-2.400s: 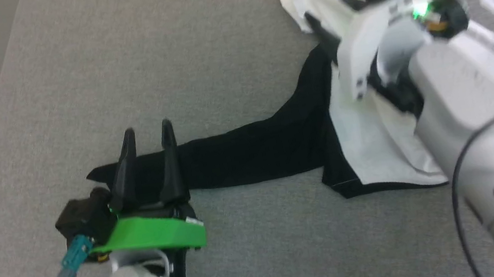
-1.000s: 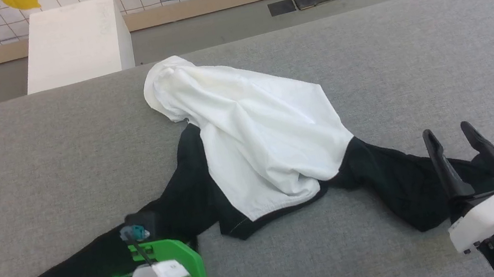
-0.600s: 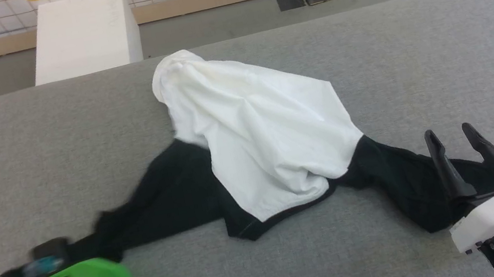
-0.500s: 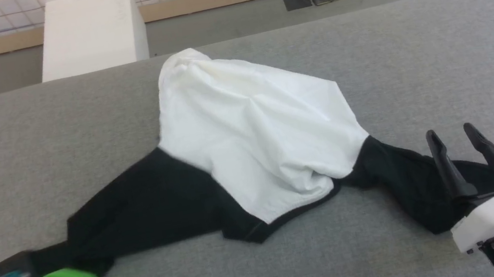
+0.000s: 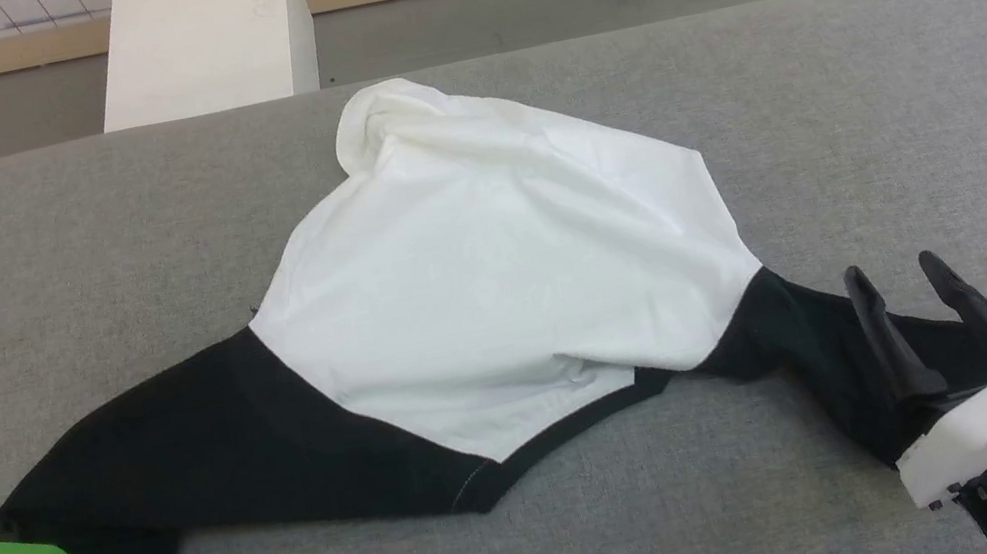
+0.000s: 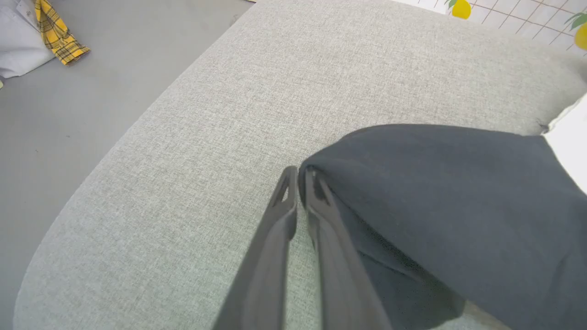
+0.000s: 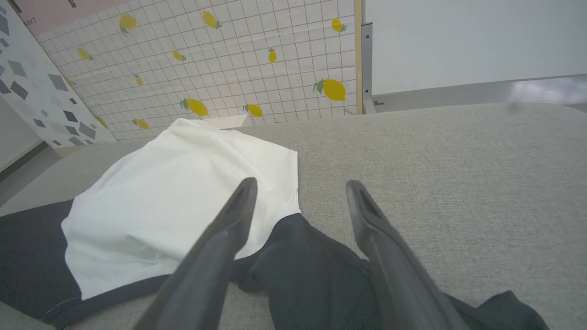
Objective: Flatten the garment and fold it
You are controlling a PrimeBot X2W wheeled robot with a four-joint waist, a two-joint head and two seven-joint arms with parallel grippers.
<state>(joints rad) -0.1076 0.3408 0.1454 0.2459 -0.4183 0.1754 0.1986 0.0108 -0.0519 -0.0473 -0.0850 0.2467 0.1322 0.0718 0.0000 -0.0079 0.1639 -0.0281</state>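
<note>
Left gripper [image 6: 298, 176] pinched shut on black sleeve edge of the garment [image 5: 494, 277], grey table [image 6: 192, 128] stretching ahead to its rounded edge, right gripper [image 5: 891, 268] open above the other sleeve

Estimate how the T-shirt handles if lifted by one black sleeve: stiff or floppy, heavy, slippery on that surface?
Probably floppy: the garment lies in soft folds and bunches at its far end. Likely light for its size: thin sleeve cloth is nipped at the tips of the shut left pincer. It may drag rather than glide on the textured grey table.
</note>
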